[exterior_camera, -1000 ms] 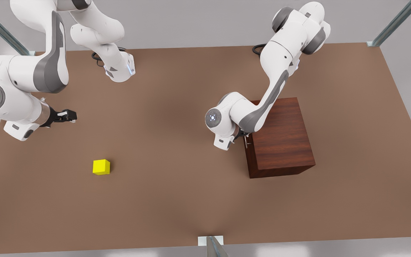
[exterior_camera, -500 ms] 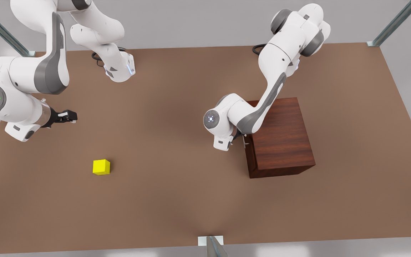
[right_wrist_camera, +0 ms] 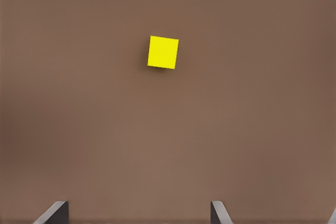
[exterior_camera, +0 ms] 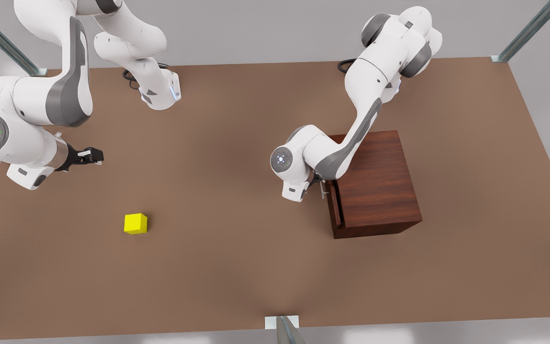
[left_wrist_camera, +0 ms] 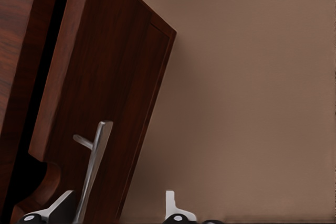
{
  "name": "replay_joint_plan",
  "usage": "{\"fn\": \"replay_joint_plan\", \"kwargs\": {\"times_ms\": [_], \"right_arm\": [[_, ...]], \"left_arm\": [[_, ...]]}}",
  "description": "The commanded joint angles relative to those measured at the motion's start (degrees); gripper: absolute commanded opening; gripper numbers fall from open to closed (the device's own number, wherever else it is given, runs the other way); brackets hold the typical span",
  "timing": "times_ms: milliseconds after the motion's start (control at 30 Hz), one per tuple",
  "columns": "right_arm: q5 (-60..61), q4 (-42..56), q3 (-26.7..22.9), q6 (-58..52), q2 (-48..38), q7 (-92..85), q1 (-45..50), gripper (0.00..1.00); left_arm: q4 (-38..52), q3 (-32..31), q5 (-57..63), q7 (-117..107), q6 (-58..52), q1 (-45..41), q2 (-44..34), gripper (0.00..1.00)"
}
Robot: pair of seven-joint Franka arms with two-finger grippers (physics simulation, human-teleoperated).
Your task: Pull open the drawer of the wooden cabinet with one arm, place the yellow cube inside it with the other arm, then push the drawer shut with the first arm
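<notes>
Your left pincer (exterior_camera: pixel 322 183) is at the front face of the wooden cabinet (exterior_camera: pixel 377 181), on the side facing the front view's left, and its fingers (left_wrist_camera: pixel 63 205) straddle the slim silver handle (left_wrist_camera: pixel 94 166) of the drawer (exterior_camera: pixel 335 206). In the left wrist view one finger lies right against the bar while the other stands clear of it, so the bar sits between spread fingers, not clamped. The drawer is out by only a narrow slit, a dark gap showing between its front panel and the cabinet body. The relation that matters for you is this: the handle's long axis runs across the drawer front, and the drawer travels straight out from that face, toward the front view's left, so I judge the pull should go squarely along that line, not along the bar. Your right pincer (exterior_camera: pixel 94 155) waits well apart, open, above the worktop (exterior_camera: pixel 237 267) near the front view's left edge. The yellow cube (exterior_camera: pixel 135 223) lies on the worktop nearer that arm, ahead of its spread fingers (right_wrist_camera: pixel 55 212).
</notes>
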Motion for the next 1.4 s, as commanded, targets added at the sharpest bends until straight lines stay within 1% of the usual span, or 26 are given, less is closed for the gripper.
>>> {"fn": "replay_joint_plan", "kwargs": {"times_ms": [0,133,567,1367], "right_arm": [[0.03,0.02,-0.03,-0.03,0.00,-0.08,-0.04,1.00],[0.03,0.02,-0.03,-0.03,0.00,-0.08,-0.04,1.00],[0.03,0.02,-0.03,0.06,0.35,-0.08,-0.39,1.00],[0.21,0.02,-0.03,0.14,0.88,-0.16,-1.09,1.00]], "left_arm": [[0.45,-0.16,-0.43,3.27,-0.22,-0.08,0.00,0.86],[2.47,-0.16,-1.13,3.09,-0.66,-0.52,0.62,0.86],[5.10,-0.60,-2.63,3.18,-1.89,-0.96,2.37,0.86],[14.68,-0.07,-2.80,2.57,-2.15,-6.49,7.82,0.86]]}}
